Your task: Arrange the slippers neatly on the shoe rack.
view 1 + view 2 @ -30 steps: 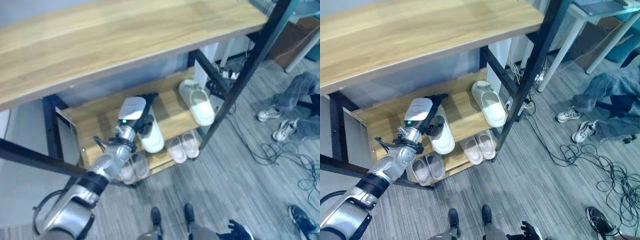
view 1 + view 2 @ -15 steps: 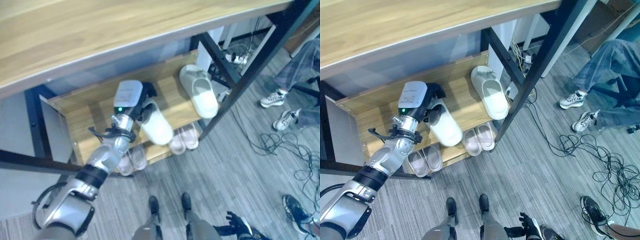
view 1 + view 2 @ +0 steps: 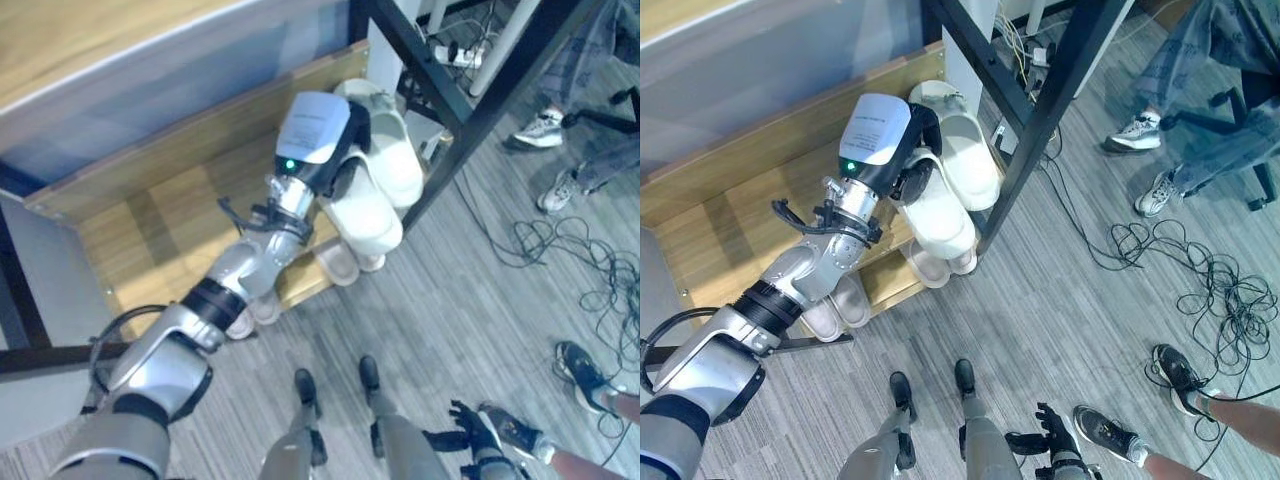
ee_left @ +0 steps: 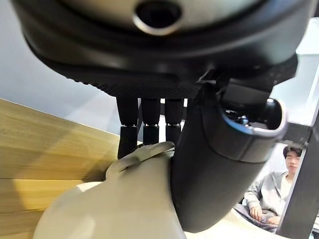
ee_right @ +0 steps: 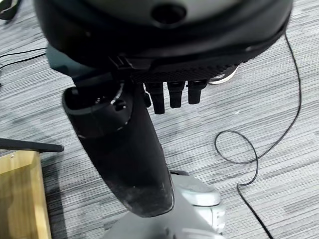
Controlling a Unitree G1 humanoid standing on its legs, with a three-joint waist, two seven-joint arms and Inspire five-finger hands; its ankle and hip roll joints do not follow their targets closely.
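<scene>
The shoe rack (image 3: 150, 230) is the big wooden thing in front of me, and its middle shelf is where the slippers go. One white slipper (image 3: 965, 155) lies there by the black post (image 3: 1035, 125). I hold the other white slipper (image 3: 365, 215) just beside it, so the two can make a pair. My left hand (image 4: 219, 149) has fingers and thumb curled tight on its heel end so it cannot drop. My right hand (image 5: 124, 149) hangs loose over the floor, holding nothing.
</scene>
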